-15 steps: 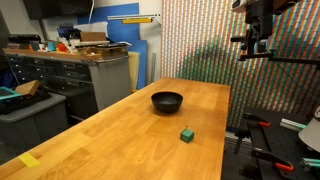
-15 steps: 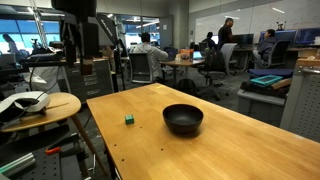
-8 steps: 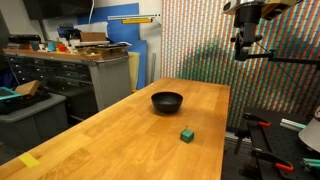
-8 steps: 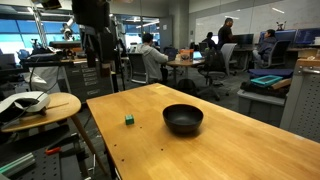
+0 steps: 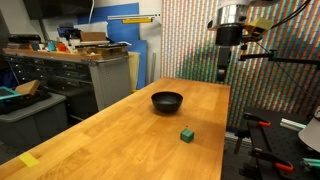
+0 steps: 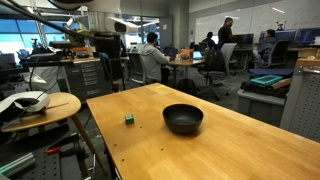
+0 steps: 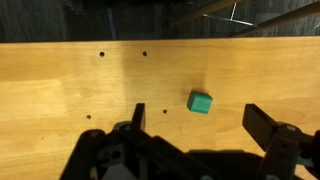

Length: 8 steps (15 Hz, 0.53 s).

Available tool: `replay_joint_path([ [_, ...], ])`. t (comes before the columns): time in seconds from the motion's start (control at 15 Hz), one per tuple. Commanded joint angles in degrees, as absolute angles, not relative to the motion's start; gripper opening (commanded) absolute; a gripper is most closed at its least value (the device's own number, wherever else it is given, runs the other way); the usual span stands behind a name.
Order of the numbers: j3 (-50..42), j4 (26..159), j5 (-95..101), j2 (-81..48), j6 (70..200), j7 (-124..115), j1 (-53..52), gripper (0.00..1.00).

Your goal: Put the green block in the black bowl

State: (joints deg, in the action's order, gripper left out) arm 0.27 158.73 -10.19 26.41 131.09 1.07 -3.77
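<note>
**Colleague:** While the arm hangs that high over the wooden table (image 5: pixel 110 135), why have the pincer spread so wide?

**Me:** Because I want it ready before I descend. In the wrist view the gripper (image 7: pixel 194 115) has its two fingers (image 7: pixel 137 118) well apart, nothing between them but air. The green block (image 7: pixel 200 102) shows in the gap, far below. That tells me I'm roughly lined up over it.

**Colleague:** Where does the block sit relative to the target?

**Me:** It rests flat on bare wood, apart from the black bowl (image 5: pixel 167 101) and nearer the table edge than the bowl is. Both exterior views agree, block (image 6: pixel 129 119) to one side, bowl (image 6: pixel 183 119) upright and empty as far as I can see.

**Colleague:** So nothing is grasped yet?

**Me:** Nothing. I judge this as the approach, with the whole task ahead. Open wood all round the block lets me drop straight down. The cube is small, so I need it centred between the fingers, or one finger will nudge it aside.
</note>
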Motion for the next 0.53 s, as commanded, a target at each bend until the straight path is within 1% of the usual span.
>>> replay_joint_path([
  [0.0, 3.3, 157.4, -12.7, 16.6, 142.0, -4.3, -5.4, 1.0],
  [0.2, 5.2, 156.3, -11.5, 9.3, 149.9, -8.4, -5.3, 1.0],
  [0.47, 6.6, 154.3, -11.4, 1.6, 156.1, -12.0, -5.8, 1.0],
])
